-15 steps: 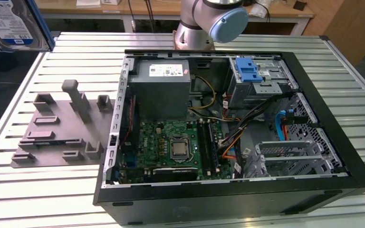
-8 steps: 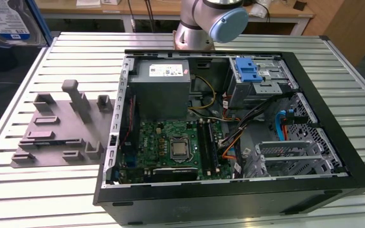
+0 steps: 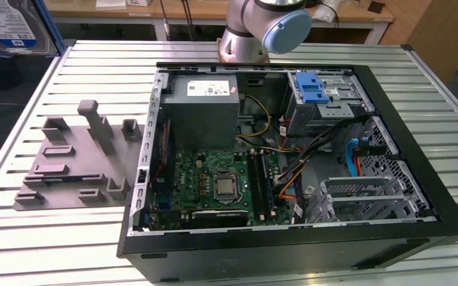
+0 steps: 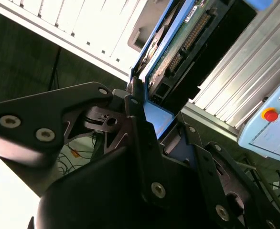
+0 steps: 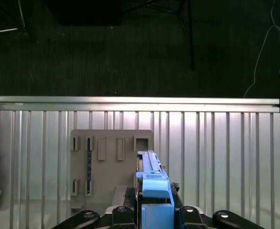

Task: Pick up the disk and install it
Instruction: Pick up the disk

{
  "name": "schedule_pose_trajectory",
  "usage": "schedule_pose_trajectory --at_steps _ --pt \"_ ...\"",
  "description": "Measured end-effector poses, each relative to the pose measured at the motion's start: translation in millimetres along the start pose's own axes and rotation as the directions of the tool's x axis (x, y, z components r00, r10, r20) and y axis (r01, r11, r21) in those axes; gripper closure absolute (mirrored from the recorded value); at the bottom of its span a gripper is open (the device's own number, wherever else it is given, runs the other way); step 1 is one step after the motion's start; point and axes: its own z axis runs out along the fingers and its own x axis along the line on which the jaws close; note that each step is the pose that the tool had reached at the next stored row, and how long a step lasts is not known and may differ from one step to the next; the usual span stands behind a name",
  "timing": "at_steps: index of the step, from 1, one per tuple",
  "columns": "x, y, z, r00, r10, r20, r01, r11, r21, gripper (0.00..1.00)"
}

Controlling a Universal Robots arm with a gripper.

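At 10 o'clock in the exterior view, hard against the exterior view's left edge, the disk [image 3: 8, 27] is held up off the bench [image 3: 22, 250]. Its white-and-blue label faces the camera, and a blue rail runs down one side.

At 9 o'clock from the open computer case [image 3: 293, 247], a grey fixture plate [image 3: 74, 164] with upright posts and slots lies flat on the bench's slats, just beside the case wall.

The case lies open side up. Inside it:
- The grey power-supply box [image 3: 205, 113] sits at 11 o'clock.
- The green motherboard [image 3: 221, 185] is at 7 o'clock.
- A blue latch [image 3: 312, 89] sits on its silver cage at 1 o'clock.
- Loose cables run between these parts.

The arm's base [image 3: 257, 27] stands at 12 o'clock, behind the case.

In both wrist views the tool is pinching the disk. In the second wrist view the tool [image 4: 154, 121] has its dark fingers [image 4: 136, 119] pressed against the disk's blue rail frame from either side. The disk [image 4: 178, 52] shows its green circuit-board face and connector. A pale-blue pendant with a red button [image 4: 270, 115] lies near the bench edge.

In the first wrist view the disk [image 5: 152, 176] stands edge-on in the tool [image 5: 152, 200]. The grey fixture plate [image 5: 106, 157] lies on the slatted bench [image 5: 226, 157] beyond it.
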Motion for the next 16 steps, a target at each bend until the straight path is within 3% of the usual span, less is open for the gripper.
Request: schedule_pose_trajectory --at_steps 7,16 --pt "4.6 0.0 -0.1 1.0 0.0 0.0 0.0 1.0 0.0 0.64" --pt "4.8 -0.7 -0.1 1.0 0.0 0.0001 0.0 1.0 0.0 0.64"
